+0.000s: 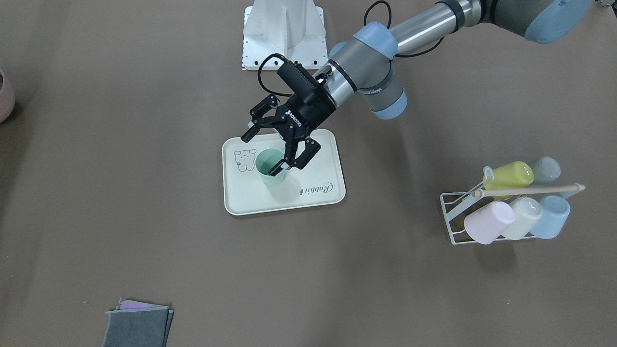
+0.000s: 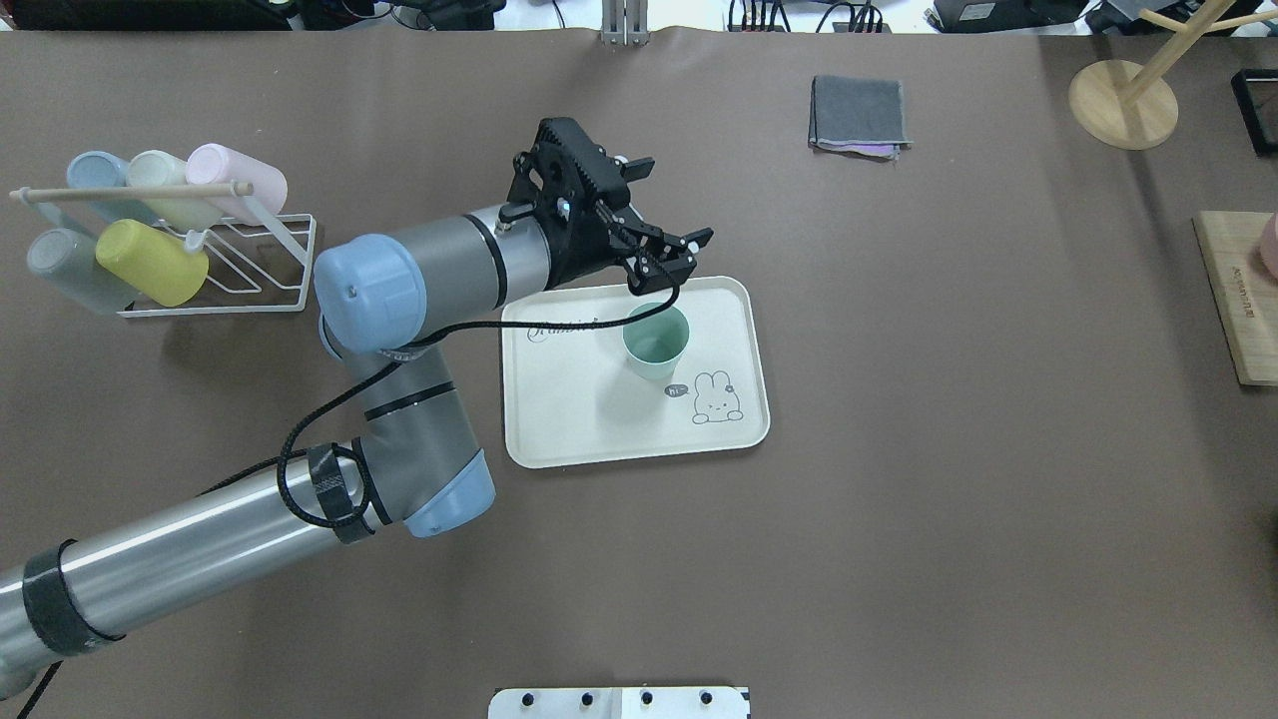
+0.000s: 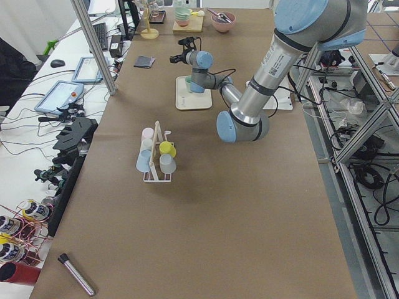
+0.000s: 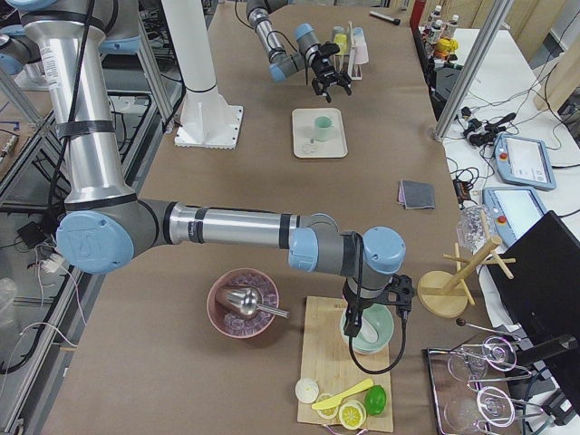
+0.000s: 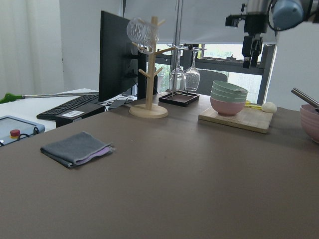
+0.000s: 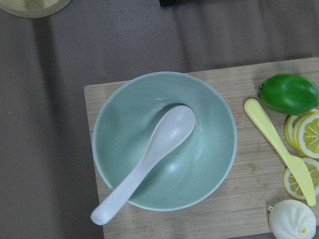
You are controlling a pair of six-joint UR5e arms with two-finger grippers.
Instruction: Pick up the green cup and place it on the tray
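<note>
Exterior front-facing view, nearest edge first: a small stack of folded grey cloths (image 1: 137,326) lies on the brown table. Farther in, the cream rectangular tray with rounded corners and a raised rim (image 1: 250,198) lies flat, with a bear drawing at one end and the script "Rabbit" at the other. The pale mint-green handleless plastic cup (image 1: 265,165) stands upright on the tray near its middle, mouth up, between the drawing and the script.

Over the cup hangs the left arm's black two-finger gripper (image 1: 261,154), its fingers spread wide and holding nothing. The exterior right view shows it raised above the tray, apart from the cup.

Off to the side, well apart from the tray, a white wire rack (image 1: 453,219) holds five pastel cups on their sides. Farthest back is the white base plate (image 1: 283,38).

At the table's other end, the right arm's gripper (image 4: 364,313) hangs over a pale green bowl with a white spoon (image 6: 164,142) on a wooden board. Whether its fingers are spread or closed I cannot tell.
</note>
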